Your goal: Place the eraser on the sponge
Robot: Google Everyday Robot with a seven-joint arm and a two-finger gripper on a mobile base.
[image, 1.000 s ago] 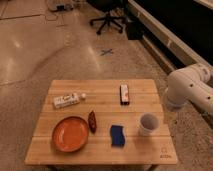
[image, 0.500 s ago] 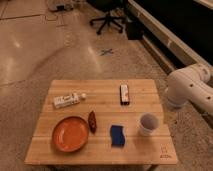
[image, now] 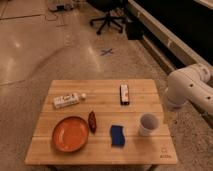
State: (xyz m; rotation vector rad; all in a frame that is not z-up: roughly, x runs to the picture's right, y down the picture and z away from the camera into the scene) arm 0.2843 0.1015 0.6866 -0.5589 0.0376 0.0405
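Note:
The eraser (image: pixel 124 94), a black block with a white and reddish label, lies on the wooden table (image: pixel 150 150) toward its far right. The blue sponge (image: pixel 117 135) lies flat near the front edge, apart from the eraser and nearer to me. Only the white links of my arm (image: pixel 187 90) show, beyond the table's right edge. My gripper is out of view.
A white cup (image: pixel 148 124) stands just right of the sponge. An orange plate (image: pixel 70 133) sits front left, a dark reddish-brown oval thing (image: pixel 92 121) beside it, and a white tube (image: pixel 67 100) at the far left. An office chair (image: pixel 107 17) stands on the floor behind.

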